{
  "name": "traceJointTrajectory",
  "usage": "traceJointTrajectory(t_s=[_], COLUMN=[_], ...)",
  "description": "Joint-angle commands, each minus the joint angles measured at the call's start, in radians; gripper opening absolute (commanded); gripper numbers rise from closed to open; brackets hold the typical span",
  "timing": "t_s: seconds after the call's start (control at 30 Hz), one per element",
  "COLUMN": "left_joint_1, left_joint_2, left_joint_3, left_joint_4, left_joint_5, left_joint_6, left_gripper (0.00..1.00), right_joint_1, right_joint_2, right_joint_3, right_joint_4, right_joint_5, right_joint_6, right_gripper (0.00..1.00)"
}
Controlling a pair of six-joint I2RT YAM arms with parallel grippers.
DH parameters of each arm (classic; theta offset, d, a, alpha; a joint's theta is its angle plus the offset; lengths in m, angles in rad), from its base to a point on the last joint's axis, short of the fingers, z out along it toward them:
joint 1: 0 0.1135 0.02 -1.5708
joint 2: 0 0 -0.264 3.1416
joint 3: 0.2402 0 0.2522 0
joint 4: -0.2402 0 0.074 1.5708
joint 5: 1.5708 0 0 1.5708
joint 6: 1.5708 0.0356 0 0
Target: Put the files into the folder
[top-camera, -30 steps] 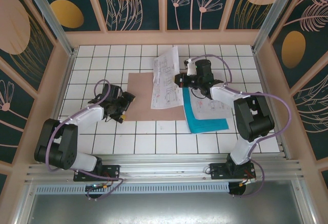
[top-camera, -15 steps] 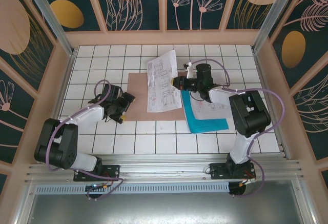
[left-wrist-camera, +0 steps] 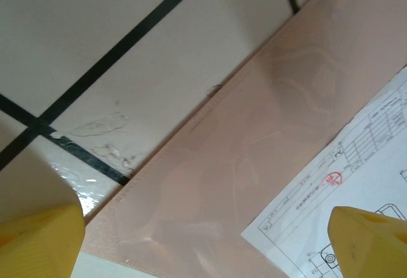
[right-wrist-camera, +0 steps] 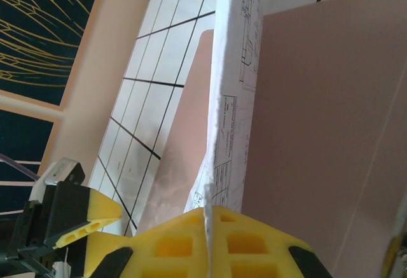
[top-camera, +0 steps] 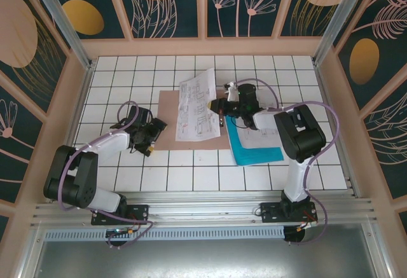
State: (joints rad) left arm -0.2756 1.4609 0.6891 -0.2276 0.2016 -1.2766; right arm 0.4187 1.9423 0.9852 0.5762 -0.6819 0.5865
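Here, right fingers [right-wrist-camera: 178, 246] pinch a white printed sheet [top-camera: 194, 103] above the pinkish-brown folder [top-camera: 166, 120]; left fingers [left-wrist-camera: 38, 240] spread apart.

No text can be read on any surface. The printed sheet [left-wrist-camera: 365, 163] bears a title block of small black characters and a red circular stamp [left-wrist-camera: 333, 178], both too blurred to read.

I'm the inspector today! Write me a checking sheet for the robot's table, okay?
Surface: white tiled table, black grid lines.
Job's things: pinkish folder lying flat; printed sheet held over it; teal sheet beside it, second printed sheet on top.
Clutter: nothing seen.
Grippers: right gripper shut on the printed sheet; left gripper open at the folder's left edge.
Cables: purple cables loop along both arms.
Surroundings: flower-painted walls, wooden frame.
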Motion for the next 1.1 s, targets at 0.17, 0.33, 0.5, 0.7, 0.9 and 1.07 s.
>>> traceJointTrajectory(t_s=[0.17, 0.33, 0.5, 0.7, 0.9, 1.07], left_joint_1=[0.006, 0.006, 0.005, 0.005, 0.004, 0.004], left_joint_2=[0.02, 0.028, 0.036, 0.044, 0.051, 0.053], left_joint_3=[-0.017, -0.018, -0.019, -0.019, -0.022, -0.023], left_joint_4=[0.017, 0.028, 0.038, 0.06, 0.077, 0.082], left_joint_5=[0.008, 0.018, 0.032, 0.049, 0.068, 0.076], left_joint_6=[0.011, 0.009, 0.007, 0.001, 0.001, 0.006], left_gripper=[0.98, 0.98, 0.98, 0.98, 0.97, 0.97], right_joint_1=[0.048, 0.068, 0.088, 0.116, 0.124, 0.15], right_joint_2=[0.075, 0.099, 0.128, 0.148, 0.157, 0.165], right_joint_3=[0.037, 0.037, 0.048, 0.045, 0.024, 0.01], right_joint_4=[0.087, 0.124, 0.171, 0.2, 0.242, 0.268], right_joint_5=[0.032, 0.076, 0.082, 0.101, 0.132, 0.146], right_joint_6=[0.075, 0.129, 0.179, 0.215, 0.264, 0.287], right_gripper=[0.0, 0.0, 0.0, 0.0, 0.0, 0.0])
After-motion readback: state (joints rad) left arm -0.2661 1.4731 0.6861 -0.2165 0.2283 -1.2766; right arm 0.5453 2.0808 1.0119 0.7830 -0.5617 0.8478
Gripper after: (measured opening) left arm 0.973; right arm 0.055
